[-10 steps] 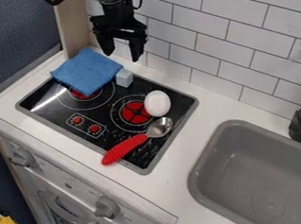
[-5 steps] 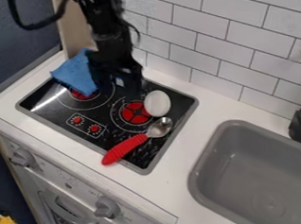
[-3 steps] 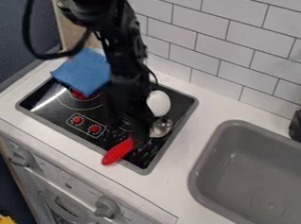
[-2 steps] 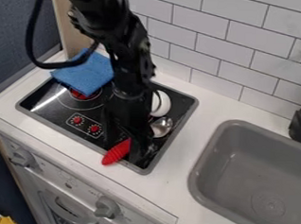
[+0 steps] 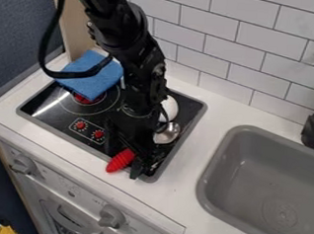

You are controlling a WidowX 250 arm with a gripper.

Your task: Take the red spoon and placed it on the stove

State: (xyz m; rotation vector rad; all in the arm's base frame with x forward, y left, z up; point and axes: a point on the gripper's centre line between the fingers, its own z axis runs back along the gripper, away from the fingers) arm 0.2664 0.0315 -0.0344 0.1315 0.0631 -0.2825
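Over the front right of the stove point(image 5: 59, 115), my gripper point(image 5: 124, 156) hangs low with its fingers spread, one on each side of the red spoon's handle. The red spoon point(image 5: 120, 161) lies slantwise on the stove, its red handle end sticking out over the front rim and its metal bowl point(image 5: 167, 133) toward the back right. The gripper hides the middle of the spoon; whether the fingers touch it I cannot tell.
A white egg-shaped object point(image 5: 169, 109) sits just behind the spoon's bowl, partly covered by the arm. The folded blue cloth point(image 5: 94, 78) lies at the stove's back left corner. To the right is a grey sink point(image 5: 213, 164) with a black faucet.
From above the back of the stove, the arm has come down and forward to the spoon's handle. The spoon, the egg-shaped object and the cloth have stayed where they were.
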